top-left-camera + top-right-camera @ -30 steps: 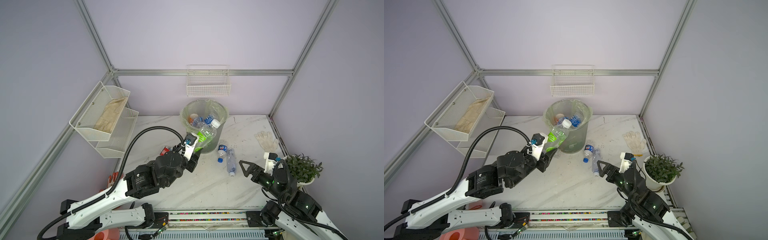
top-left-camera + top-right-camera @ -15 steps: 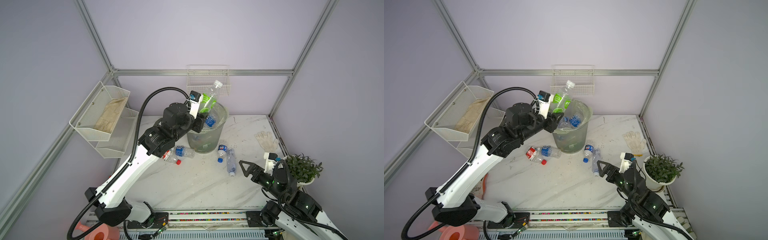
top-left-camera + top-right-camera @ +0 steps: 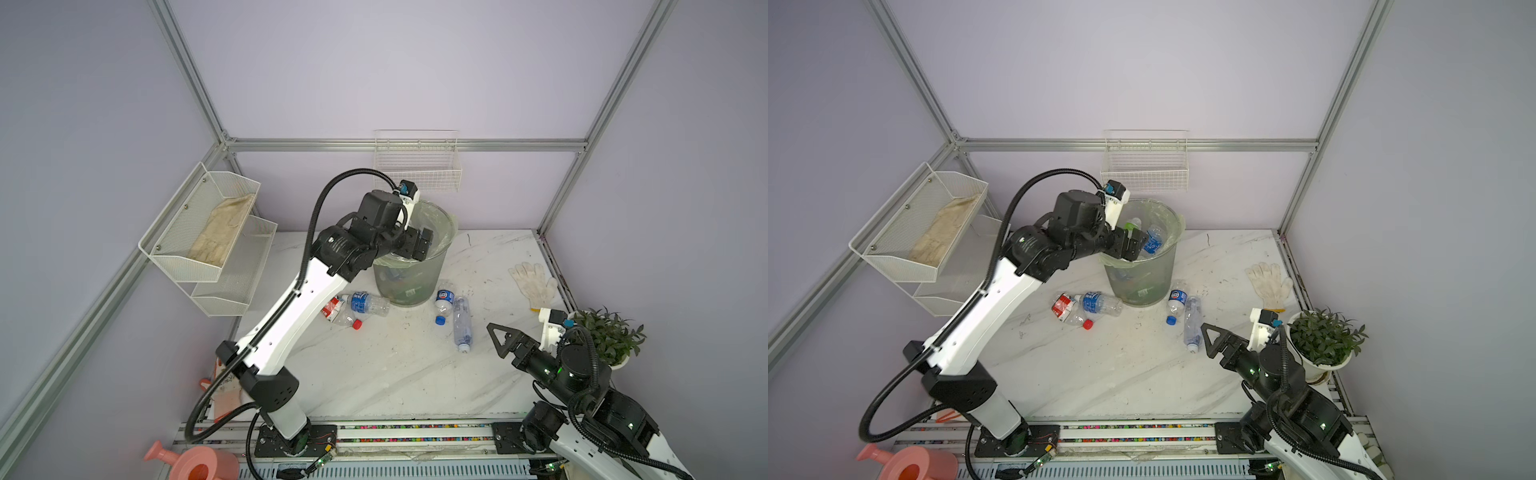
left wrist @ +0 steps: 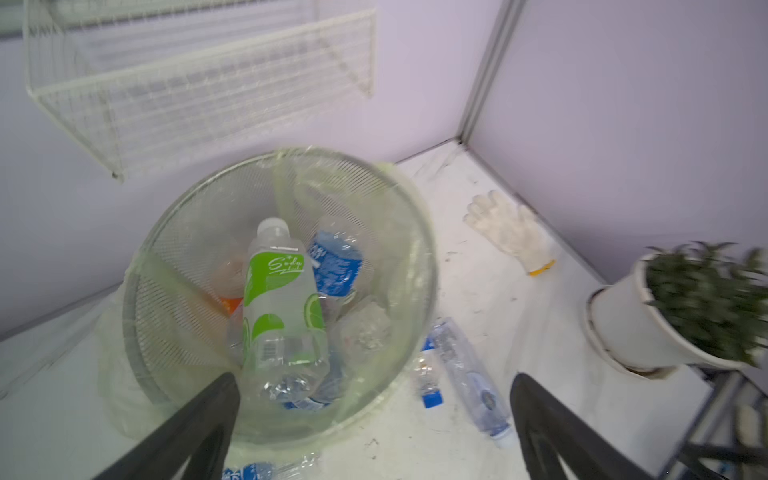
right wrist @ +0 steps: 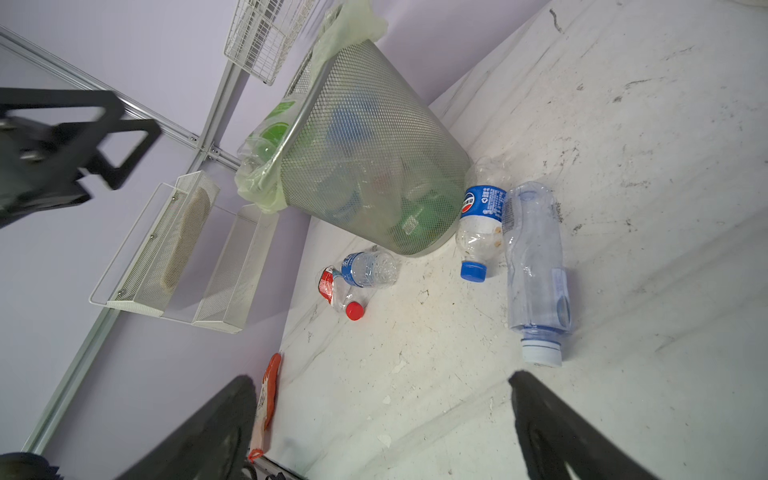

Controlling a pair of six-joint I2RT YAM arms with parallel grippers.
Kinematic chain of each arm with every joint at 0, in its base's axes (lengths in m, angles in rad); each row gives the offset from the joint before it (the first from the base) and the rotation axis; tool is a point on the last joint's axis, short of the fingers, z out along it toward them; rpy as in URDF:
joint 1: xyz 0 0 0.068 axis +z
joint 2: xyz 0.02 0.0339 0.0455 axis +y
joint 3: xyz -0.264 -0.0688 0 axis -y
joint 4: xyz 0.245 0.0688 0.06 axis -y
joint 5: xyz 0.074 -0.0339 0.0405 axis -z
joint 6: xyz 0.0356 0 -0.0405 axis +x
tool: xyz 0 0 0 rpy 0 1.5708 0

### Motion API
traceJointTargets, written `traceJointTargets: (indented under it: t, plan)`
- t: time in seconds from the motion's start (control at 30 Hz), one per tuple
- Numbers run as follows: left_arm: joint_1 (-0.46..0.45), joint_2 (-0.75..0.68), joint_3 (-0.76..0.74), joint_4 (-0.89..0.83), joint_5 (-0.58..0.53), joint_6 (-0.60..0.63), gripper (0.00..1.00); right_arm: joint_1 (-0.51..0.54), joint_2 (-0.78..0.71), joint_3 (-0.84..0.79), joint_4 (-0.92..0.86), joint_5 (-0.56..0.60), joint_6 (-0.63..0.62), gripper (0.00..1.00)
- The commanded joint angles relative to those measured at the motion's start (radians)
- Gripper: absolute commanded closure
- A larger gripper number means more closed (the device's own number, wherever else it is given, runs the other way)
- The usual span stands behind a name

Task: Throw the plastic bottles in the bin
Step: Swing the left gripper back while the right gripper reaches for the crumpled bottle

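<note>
in a top view my left claw (image 3: 424, 246) covers much of the mouth of the bin (image 3: 415, 286), so what lies inside is hidden there. in my left wrist view the plant (image 4: 706, 299) is blurred and cut by the edge, and a blue-labelled bottle (image 4: 253, 473) is cropped. the pink watering can (image 3: 195, 463) is cut off below.

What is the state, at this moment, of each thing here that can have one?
bin, upright, lined, partly filled.
left gripper, open, above the bin.
right gripper, open, holding nothing.
green-label bottle, inside the bin, not gripped.
red-label bottle, lying on the table, capped.
blue-label bottle, lying beside it.
Pepsi bottle, lying, capped.
clear bottle, lying, capped.
</note>
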Motion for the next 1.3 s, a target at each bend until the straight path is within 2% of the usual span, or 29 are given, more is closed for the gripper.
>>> traceJointTargets:
  t: [0.0,0.2,0.4,0.7,0.8,1.03,1.27]
  plan:
    - [0.016,-0.198,0.036,0.075,-0.03,0.01,0.0,-0.001,0.02,-0.022,0.033,0.001,0.025,0.02]
    - [0.015,-0.38,-0.169,0.141,-0.025,-0.02,0.0,-0.001,0.086,0.0,0.025,0.006,0.02,0.03]
    - [0.015,-0.514,-0.382,0.168,-0.091,-0.047,0.0,-0.001,0.124,0.033,-0.048,0.091,0.052,0.03]
    - [0.023,-0.652,-0.727,0.19,-0.132,-0.151,0.0,-0.001,0.315,0.083,-0.1,0.144,0.061,0.02]
    - [0.036,-0.688,-0.818,0.193,-0.121,-0.19,0.0,-0.001,0.389,0.116,-0.121,0.199,0.05,0.03]
    - [0.073,-0.759,-1.006,0.206,-0.08,-0.275,0.0,-0.001,0.552,0.191,-0.108,0.232,-0.066,0.03]
    - [0.091,-0.825,-1.133,0.21,-0.05,-0.331,0.0,-0.002,0.697,0.229,-0.072,0.238,-0.155,0.03]
